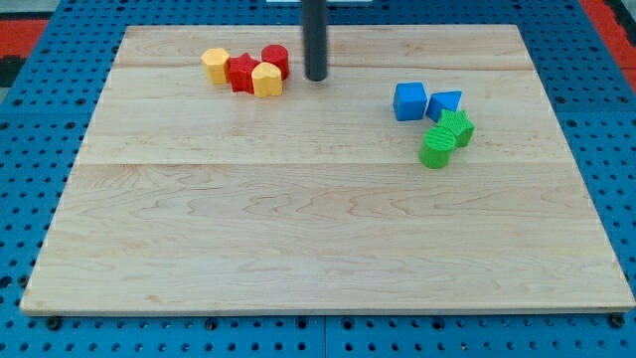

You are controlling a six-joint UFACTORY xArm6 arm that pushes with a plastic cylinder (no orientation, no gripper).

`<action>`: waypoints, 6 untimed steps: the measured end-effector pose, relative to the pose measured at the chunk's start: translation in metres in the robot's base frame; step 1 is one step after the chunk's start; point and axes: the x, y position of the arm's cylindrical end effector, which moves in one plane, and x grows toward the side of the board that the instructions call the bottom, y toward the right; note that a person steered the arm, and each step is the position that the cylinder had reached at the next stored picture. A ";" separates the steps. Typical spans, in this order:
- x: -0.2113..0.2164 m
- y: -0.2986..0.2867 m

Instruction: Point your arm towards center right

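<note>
My tip (316, 77) is at the end of a dark rod that comes down from the view's top, near the board's far edge. It stands just right of a cluster of a yellow block (215, 64), a red star-shaped block (241, 73), a second yellow block (266, 79) and a red cylinder (276, 59). Towards the view's right sit a blue cube (409, 100), a blue triangular block (444, 103), a green cylinder (436, 147) and a green block (457, 126), close together.
The blocks lie on a light wooden board (318, 239). Around it is a blue perforated table (30, 149).
</note>
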 end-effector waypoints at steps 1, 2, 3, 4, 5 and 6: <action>-0.014 0.097; 0.000 0.178; 0.021 0.196; 0.023 0.197; 0.024 0.199; 0.034 0.206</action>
